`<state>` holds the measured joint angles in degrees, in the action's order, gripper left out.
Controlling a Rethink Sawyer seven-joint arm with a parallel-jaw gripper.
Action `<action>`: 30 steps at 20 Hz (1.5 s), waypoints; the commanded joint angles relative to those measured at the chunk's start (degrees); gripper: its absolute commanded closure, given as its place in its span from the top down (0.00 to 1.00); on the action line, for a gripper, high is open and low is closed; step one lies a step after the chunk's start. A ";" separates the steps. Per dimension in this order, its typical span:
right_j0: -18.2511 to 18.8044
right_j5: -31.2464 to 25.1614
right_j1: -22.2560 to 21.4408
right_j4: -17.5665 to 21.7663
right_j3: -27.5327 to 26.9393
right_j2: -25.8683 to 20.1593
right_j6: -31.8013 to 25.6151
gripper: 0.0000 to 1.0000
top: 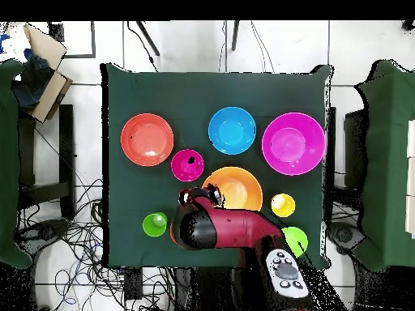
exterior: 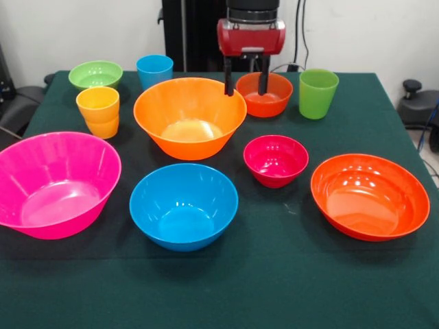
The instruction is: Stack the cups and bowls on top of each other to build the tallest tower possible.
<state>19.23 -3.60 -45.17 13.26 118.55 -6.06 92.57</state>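
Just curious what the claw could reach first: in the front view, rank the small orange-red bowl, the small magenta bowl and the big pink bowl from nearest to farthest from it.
From the gripper:
1. Small orange-red bowl, directly beneath the fingers.
2. Small magenta bowl, nearer the camera.
3. Big pink bowl, far at the picture's left edge.

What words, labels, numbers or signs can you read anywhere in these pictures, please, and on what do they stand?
None can be read.
The bowls and cups, such as the big orange bowl, are plain.
The gripper has a red housing with no legible marking.
The arm's button pad in the overhead view shows marks too small to read.
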 commanded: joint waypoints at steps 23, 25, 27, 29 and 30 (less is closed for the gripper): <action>-8.10 -10.82 -8.94 -8.40 4.20 0.38 8.94 1.00; -8.48 -10.73 -8.40 -8.46 3.73 0.73 9.05 1.00; -8.65 -10.32 -7.59 -8.38 3.32 0.93 9.06 1.00; -8.63 -9.58 -6.68 -8.15 3.00 1.07 8.93 1.00; -8.61 -9.01 -6.21 -7.93 2.93 1.18 8.88 1.00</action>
<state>11.54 -8.85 -54.67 6.01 120.61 -3.87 92.58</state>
